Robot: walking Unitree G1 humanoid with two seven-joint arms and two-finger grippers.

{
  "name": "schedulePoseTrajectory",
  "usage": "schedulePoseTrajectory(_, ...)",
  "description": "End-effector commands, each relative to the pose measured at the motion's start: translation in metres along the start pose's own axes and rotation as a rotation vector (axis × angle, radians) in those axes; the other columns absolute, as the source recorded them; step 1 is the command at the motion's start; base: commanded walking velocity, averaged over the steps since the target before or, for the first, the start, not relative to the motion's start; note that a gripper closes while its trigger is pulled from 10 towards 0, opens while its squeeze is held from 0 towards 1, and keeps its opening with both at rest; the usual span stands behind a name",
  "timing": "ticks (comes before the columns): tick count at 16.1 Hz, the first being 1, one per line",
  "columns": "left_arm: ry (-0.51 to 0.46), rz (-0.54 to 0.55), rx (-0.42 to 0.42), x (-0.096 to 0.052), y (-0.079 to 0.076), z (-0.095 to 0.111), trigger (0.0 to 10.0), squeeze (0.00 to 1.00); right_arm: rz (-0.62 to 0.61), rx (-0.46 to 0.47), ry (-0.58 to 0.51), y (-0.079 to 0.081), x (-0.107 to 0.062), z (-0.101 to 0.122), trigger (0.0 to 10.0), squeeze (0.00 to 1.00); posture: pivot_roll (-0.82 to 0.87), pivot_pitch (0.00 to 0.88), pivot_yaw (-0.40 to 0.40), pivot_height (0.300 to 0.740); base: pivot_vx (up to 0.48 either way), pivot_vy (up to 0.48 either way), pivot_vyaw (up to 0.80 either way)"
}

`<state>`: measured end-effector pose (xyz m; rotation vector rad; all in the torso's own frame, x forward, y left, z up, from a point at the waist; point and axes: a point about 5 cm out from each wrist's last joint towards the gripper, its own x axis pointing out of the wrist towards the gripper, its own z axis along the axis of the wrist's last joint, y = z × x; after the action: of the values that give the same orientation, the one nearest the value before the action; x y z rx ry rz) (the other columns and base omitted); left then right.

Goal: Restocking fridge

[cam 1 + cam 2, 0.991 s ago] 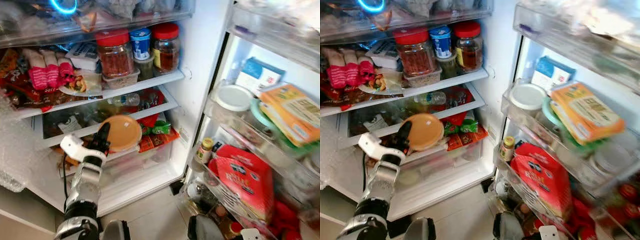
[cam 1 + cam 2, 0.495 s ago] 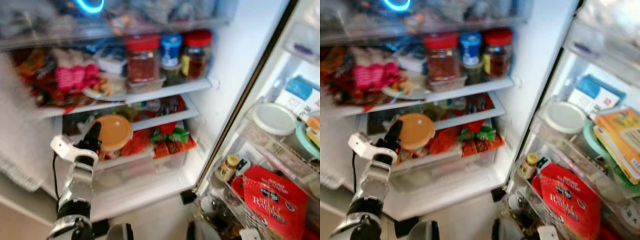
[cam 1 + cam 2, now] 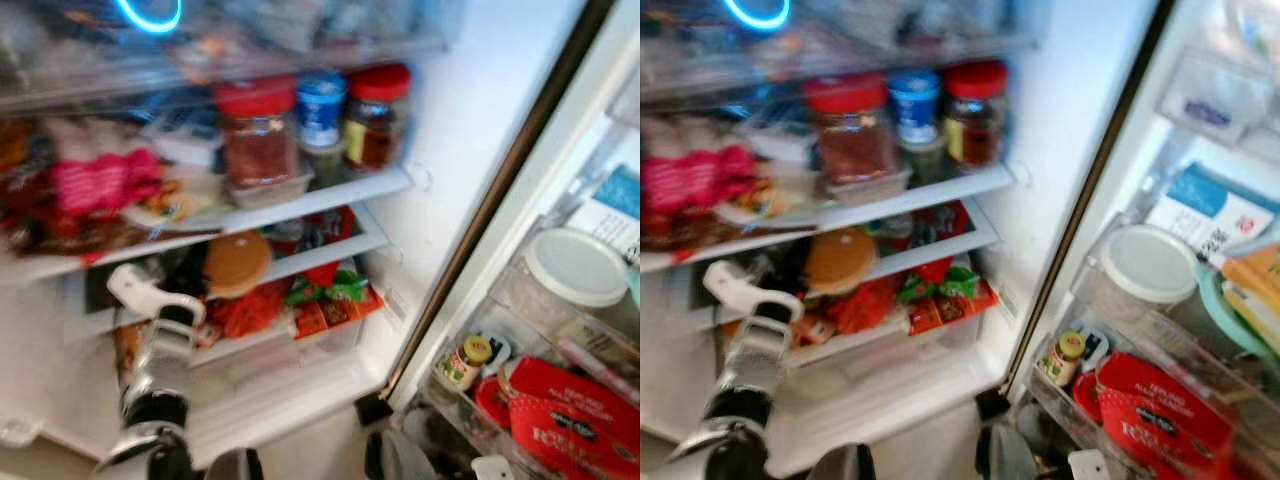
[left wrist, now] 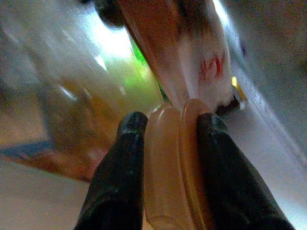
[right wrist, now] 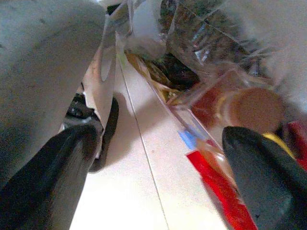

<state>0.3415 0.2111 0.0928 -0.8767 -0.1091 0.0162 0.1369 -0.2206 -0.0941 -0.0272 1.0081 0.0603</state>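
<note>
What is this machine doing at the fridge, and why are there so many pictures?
It is a walking robot with two silver arms. Two pictures come from cameras in its head, looking into an open fridge. Two more come from cameras on its wrists. Its left hand pinches a round orange-brown tub between two black fingers, holding it at a lower fridge shelf. Above stand red-lidded jars. The right hand hangs open near the floor. The door rack holds a white-lidded tub.
</note>
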Motion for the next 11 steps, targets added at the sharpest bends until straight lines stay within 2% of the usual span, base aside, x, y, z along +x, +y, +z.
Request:
schedulePoseTrajectory(1, 0.003, -0.012, 0.014, 0.003, -0.001, 0.003, 10.0, 0.00, -0.004, 0.021, -0.010, -0.001, 0.001, 0.003, 10.0, 0.00, -0.08, 0.101, -0.027, 0.612, 0.356, 0.000, 0.00)
schedulePoseTrajectory(6, -0.010, 0.067, 0.056, 0.004, 0.004, 0.004, 10.0, 0.00, -0.012, 0.027, -0.006, -0.001, 0.000, 0.002, 10.0, 0.00, -0.08, 0.109, -0.030, 0.612, 0.340, 0.000, 0.00)
schedulePoseTrajectory(11, -0.001, 0.134, 0.072, 0.013, 0.002, 0.002, 10.0, 0.00, -0.012, 0.026, -0.004, -0.002, 0.000, 0.002, 10.0, 0.00, -0.10, 0.118, -0.036, 0.612, 0.000, 0.000, 0.00)
